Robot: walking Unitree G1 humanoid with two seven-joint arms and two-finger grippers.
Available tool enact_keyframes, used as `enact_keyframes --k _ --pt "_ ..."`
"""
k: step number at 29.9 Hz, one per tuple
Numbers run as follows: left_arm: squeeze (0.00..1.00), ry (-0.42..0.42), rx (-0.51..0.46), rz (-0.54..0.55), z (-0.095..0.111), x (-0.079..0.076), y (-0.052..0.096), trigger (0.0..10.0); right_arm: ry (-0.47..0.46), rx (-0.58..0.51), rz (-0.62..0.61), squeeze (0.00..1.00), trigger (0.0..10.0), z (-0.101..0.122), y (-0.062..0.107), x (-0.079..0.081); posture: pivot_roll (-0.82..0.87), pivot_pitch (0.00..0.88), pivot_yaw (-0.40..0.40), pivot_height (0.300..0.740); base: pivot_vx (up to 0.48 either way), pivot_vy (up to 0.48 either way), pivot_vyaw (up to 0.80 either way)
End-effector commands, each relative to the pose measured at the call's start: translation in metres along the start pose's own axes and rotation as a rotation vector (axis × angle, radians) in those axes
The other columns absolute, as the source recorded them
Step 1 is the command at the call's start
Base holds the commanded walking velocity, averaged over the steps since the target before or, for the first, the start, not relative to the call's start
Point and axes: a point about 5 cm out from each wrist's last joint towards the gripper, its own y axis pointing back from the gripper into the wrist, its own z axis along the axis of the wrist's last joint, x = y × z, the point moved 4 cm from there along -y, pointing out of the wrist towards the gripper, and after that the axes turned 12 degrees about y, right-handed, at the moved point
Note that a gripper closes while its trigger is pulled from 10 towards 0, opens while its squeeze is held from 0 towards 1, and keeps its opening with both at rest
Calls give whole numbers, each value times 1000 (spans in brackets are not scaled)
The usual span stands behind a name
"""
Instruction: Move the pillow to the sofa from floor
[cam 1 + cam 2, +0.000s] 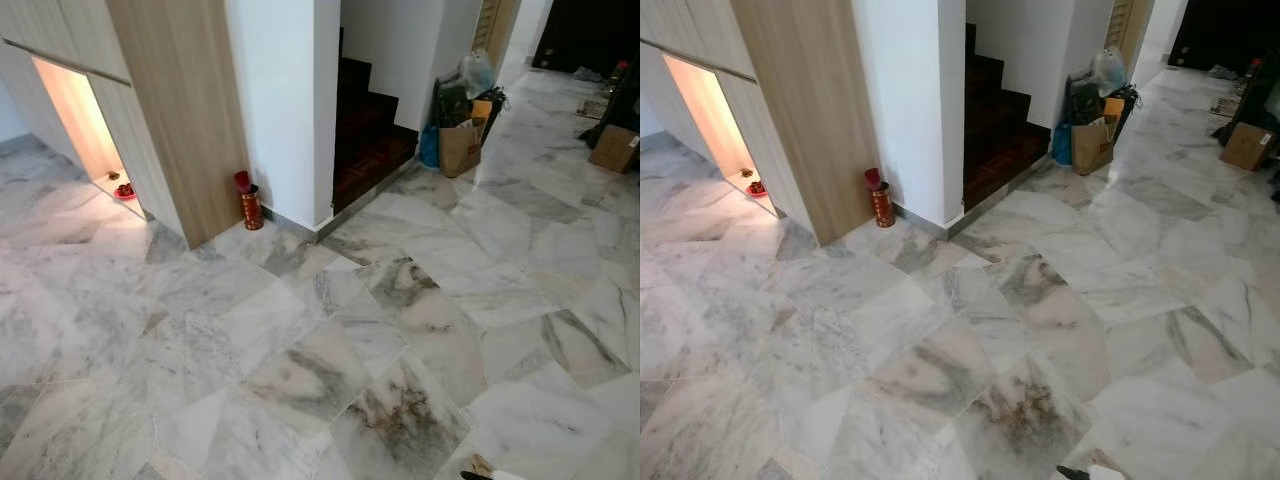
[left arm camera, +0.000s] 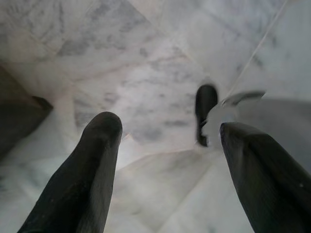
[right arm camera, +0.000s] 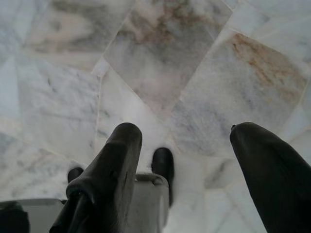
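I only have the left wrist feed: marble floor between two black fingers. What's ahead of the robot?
Observer: A red cylinder container stands on the floor against the white wall, beside a wood panel.
Operator: Anything past that wall?
Observer: Dark stairs go up behind it, and a brown paper bag sits with other bags at their far side.
Operator: Pillow or sofa anywhere?
Observer: Not in these head views; just marble floor and a cardboard box far right.
Operator: Right gripper state?
Observer: Right gripper is open over bare marble, holding nothing, like the left gripper.
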Motion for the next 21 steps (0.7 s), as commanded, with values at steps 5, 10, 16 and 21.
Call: enact_keyframes --k 5,10,16,21 --pt "0 9 36 6 -11 -2 1 10000 12 -23 16 0 10000 7 -1 3 23 0 1 740 0 0 800" --pt "0 14 38 7 -11 -4 0 10000 35 -5 26 0 10000 2 -1 8 27 0 -3 740 0 0 800" --pt "0 8 37 11 -12 -3 1 10000 41 0 43 0 10000 0 -2 15 34 0 3 740 0 0 800" --pt "0 4 40 12 -12 0 1 10000 30 -14 55 0 10000 8 -4 19 43 0 13 740 0 0 800"
